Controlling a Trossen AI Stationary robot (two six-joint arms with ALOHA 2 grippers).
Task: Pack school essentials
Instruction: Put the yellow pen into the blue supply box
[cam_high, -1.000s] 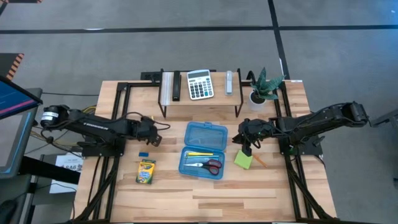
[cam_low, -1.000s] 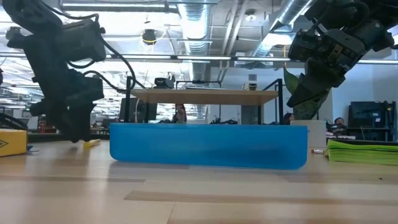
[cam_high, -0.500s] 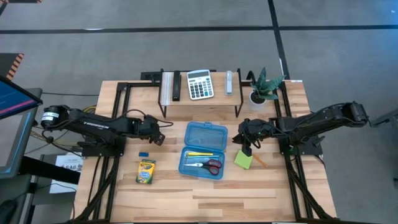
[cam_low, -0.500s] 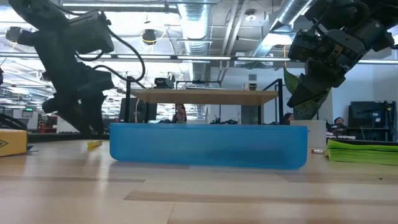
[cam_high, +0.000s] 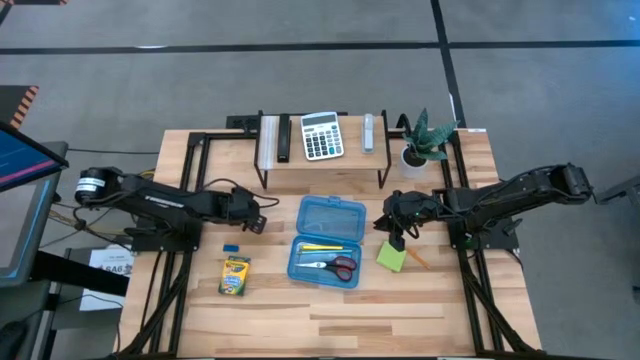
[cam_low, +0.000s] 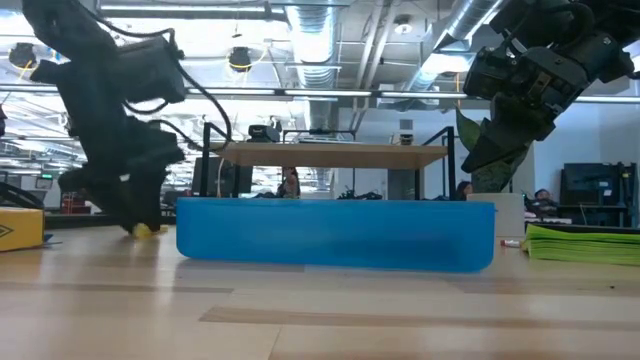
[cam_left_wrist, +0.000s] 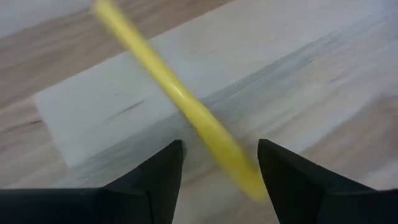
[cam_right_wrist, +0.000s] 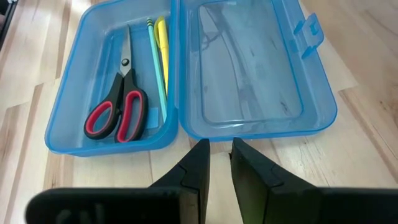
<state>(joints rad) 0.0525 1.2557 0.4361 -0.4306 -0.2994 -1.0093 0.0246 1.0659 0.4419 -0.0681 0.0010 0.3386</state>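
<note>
Left pincer (cam_high: 256, 222) is down low on the table (cam_high: 330, 310), just off the open blue case (cam_high: 327, 242) on the side away from the plant. Its own camera shows the two dark fingers (cam_left_wrist: 155, 174) about half open, a yellow pencil (cam_left_wrist: 180, 99) lying on the wood between them, not clamped. From table height, the yellow tip (cam_low: 143, 230) peeks out at the foot of that pincer (cam_low: 135, 222), beside the case's blue wall (cam_low: 335, 235).

Right pincer (cam_high: 397, 240) hangs on the opposite side of the case, above the lime-green sticky-note pad (cam_high: 391, 256). Its fingers (cam_right_wrist: 198, 163) sit nearly together with a thin gap and nothing in them. An orange pencil (cam_high: 416, 259) lies just beyond the pad, farther from the case.

Inside the case, the red-handled scissors (cam_right_wrist: 118, 106) lie in the deeper half, a thin green pencil (cam_right_wrist: 155, 62) and a yellow one (cam_right_wrist: 162, 50) beside them; the lid half (cam_right_wrist: 255, 68) is bare.

On the left pincer's side of the case, the small blue eraser (cam_high: 231, 248) lies on the wood, the crayon box (cam_high: 235, 275) just past it toward the table's front edge.

Behind the case, the raised shelf (cam_high: 322, 160) carries the calculator (cam_high: 321, 135), and the potted plant (cam_high: 424, 140) stands off its end.
</note>
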